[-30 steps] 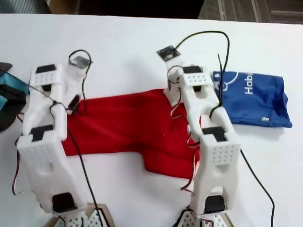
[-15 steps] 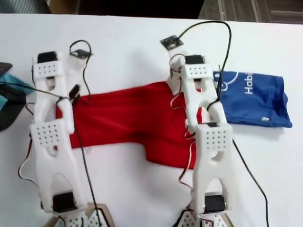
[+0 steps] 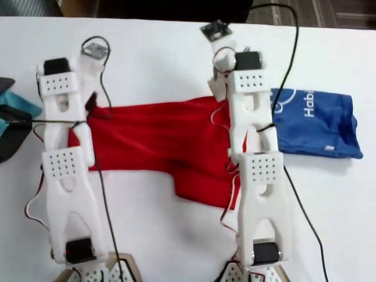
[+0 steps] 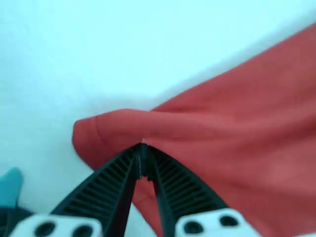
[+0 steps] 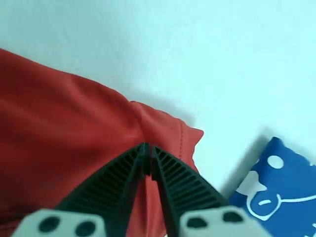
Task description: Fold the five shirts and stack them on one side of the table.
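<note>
Left edge: a dark and teal cloth (image 3: 10,123) bunched at the rim of the white table (image 3: 153,53), partly cut off by the frame.

Left arm (image 3: 64,170): stretched away from its base over the left end of the red shirt (image 3: 153,141). Left gripper (image 4: 142,148): jaws pinched together on a raised fold of red fabric just inside the shirt's rounded left corner. That corner is lifted into a small ridge, with bare table beyond it.

Red shirt: at the middle of the table, spread between the two arms. Long axis runs left to right across the table, one end under each wrist. The far edge is roughly straight. The near edge steps down on the right, where a broader flap (image 3: 202,188) hangs toward the arm bases.

Right arm (image 3: 258,176): extended over the shirt's right end. Right gripper (image 5: 148,148): jaws closed to a slit, gripping red cloth next to the stitched right corner.

Right side: a folded blue shirt (image 3: 317,123) with white print lies flat just beside the right arm. In the right wrist view a strip of table separates its corner from the red corner.
</note>
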Available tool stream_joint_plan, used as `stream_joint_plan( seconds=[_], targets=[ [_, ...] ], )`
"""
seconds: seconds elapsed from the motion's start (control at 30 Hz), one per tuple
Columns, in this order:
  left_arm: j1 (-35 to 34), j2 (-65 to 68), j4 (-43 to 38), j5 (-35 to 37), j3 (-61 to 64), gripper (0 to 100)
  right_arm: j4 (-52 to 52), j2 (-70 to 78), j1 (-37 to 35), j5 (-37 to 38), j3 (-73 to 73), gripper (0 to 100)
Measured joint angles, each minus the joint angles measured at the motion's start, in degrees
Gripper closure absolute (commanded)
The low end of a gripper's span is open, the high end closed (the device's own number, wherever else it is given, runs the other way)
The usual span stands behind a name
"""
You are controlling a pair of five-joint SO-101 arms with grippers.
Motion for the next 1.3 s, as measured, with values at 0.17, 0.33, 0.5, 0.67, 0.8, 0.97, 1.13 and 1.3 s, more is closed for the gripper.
stream_joint_plan(
  seconds=[0.17,0.33,0.5,0.67,0.8,0.97,1.13,1.3],
  targets=[
    [0.44,-12.66,0.00,-1.58,19.34,97,0.53,-0.09,-0.53,0.00,3.60,97.8],
    [0.79,-28.31,-3.34,-4.84,42.81,97,0.53,-7.12,-4.04,0.00,17.67,97.8],
    [-0.62,-41.76,-15.91,-6.95,66.37,97,-0.97,-20.40,-7.12,0.00,33.05,97.8],
    [-0.62,-43.87,-29.98,-6.15,84.31,97,-6.86,-24.79,-6.77,0.00,48.62,97.8],
    [-0.88,-44.84,-33.67,-5.01,88.26,97,-12.13,-27.16,-7.65,0.00,60.22,97.8],
    [-0.97,-45.10,-34.55,-4.48,89.14,97,-18.81,-33.58,-9.58,0.00,73.67,97.8],
    [-0.97,-45.27,-35.25,-1.05,89.41,97,-25.14,-41.85,-11.96,0.00,88.35,97.8],
    [-0.97,-45.27,-35.25,-0.70,89.41,97,-29.98,-50.64,-13.89,0.00,101.98,97.8]
  ],
)
